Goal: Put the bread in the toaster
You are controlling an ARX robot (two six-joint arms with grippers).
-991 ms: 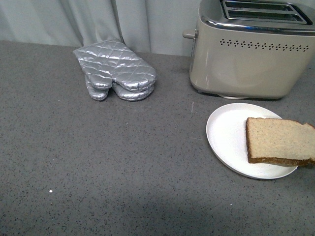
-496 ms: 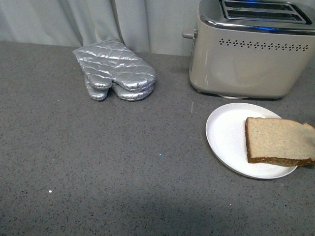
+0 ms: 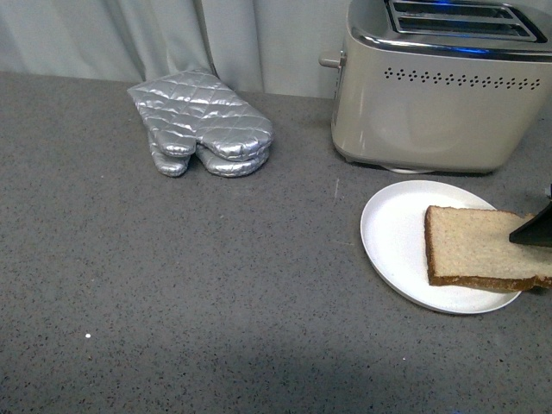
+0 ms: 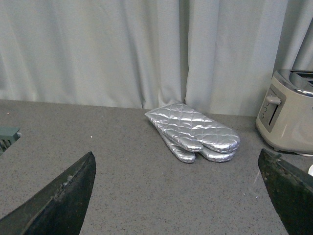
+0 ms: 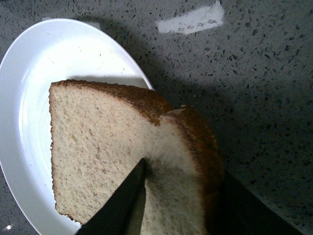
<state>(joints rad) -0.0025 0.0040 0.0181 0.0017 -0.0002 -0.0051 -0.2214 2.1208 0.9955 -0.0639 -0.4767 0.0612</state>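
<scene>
The bread (image 3: pixel 479 250) lay flat on a white plate (image 3: pixel 392 233) at the lower right of the front view. Its right end poked out past the plate's rim. The toaster (image 3: pixel 431 112) stood just behind the plate, at the upper right, with its slots (image 3: pixel 461 19) facing up.

The right tool (image 5: pixel 183 166) was at the bread's rounded end. One finger lay on top of the slice and the other sat beside the crust, so the edge was between them. The pictures did not show if it was squeezing yet. The left tool (image 4: pixel 176 154) was wide and held nothing. It hung over the tabletop (image 3: pixel 172 285), well away from the plate and facing the silver oven mitt (image 3: pixel 203 125).

The step in hand looked like getting a good hold. Bread is soft, so a gentle pinch with plenty of slice between the fingers would likely work best. A hard squeeze could tear it. Lifting straight up should keep the plate from sliding. After that the slice would need to be turned on its edge, lined up with a slot and lowered slowly.
</scene>
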